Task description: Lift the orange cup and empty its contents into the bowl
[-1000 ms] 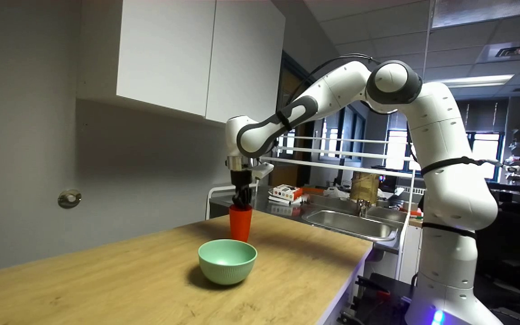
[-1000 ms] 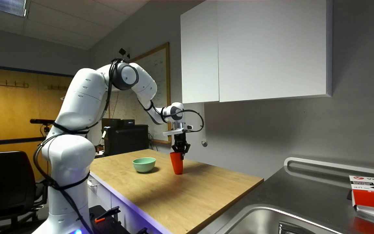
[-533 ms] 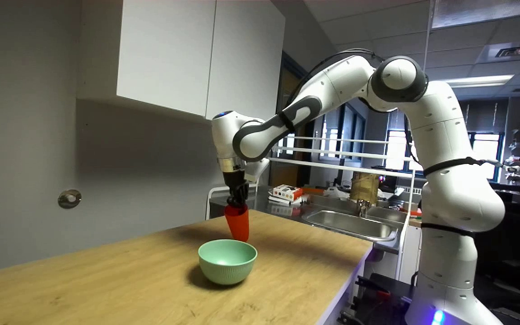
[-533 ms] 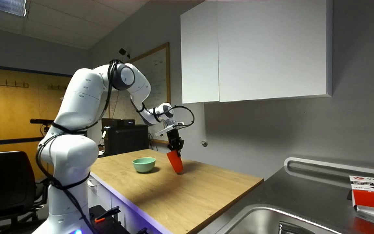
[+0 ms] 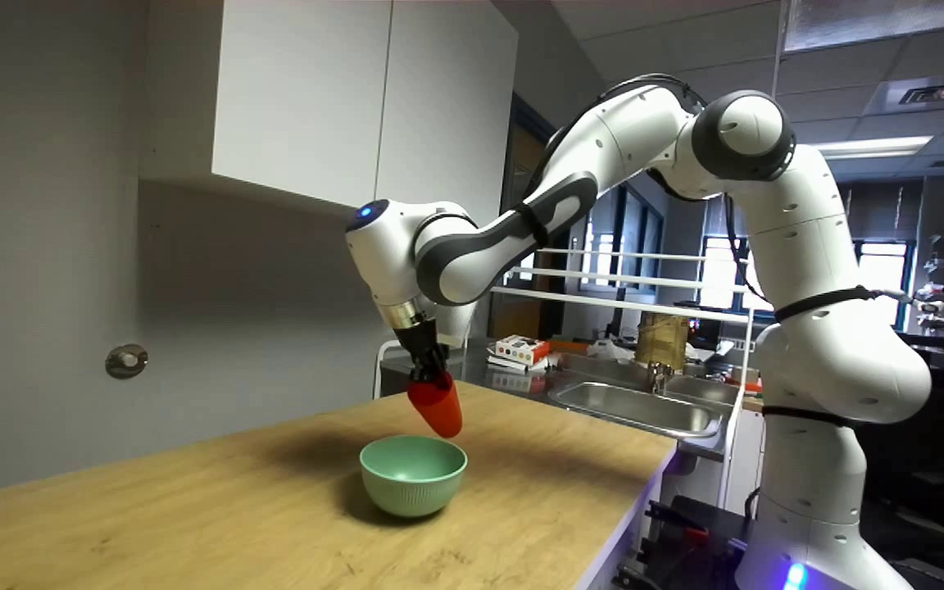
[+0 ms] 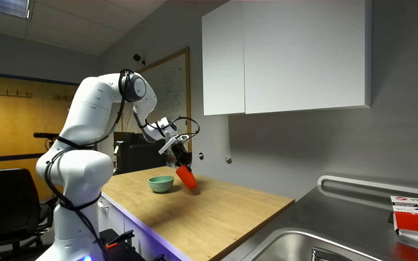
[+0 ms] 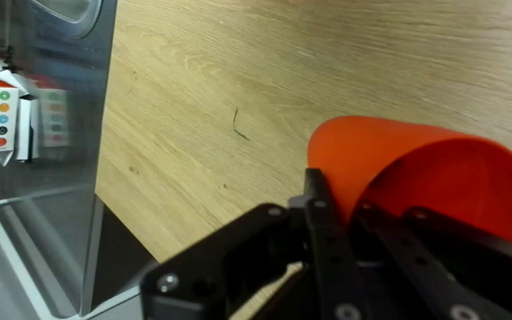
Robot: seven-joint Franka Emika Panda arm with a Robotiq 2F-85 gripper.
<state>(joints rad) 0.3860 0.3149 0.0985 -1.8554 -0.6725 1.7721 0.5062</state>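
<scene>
The orange cup [image 5: 437,406] hangs tilted in the air behind the mint-green bowl [image 5: 413,489], its mouth up toward my gripper [image 5: 429,375]. In an exterior view, the cup [image 6: 187,178] is right of the bowl [image 6: 161,185], its mouth leaning toward the bowl's side and its base off the table. In the wrist view, my gripper [image 7: 341,195] is shut on the wall of the cup [image 7: 358,144], one finger outside and one inside its mouth. The visible inside is plain red; the deeper part is hidden, so contents cannot be told. The bowl is out of the wrist view.
The wooden table [image 5: 193,516] carries the bowl. White wall cabinets [image 5: 300,98] hang above, close to the wrist. A metal sink [image 5: 636,407] and a small box [image 5: 521,349] are beyond the table's edge. A grey wall [image 6: 289,152] runs behind.
The cup was nearly upright at the table and has been tilted by my gripper and lifted. Its mouth has swung toward the bowl's side. The bowl has not moved.
</scene>
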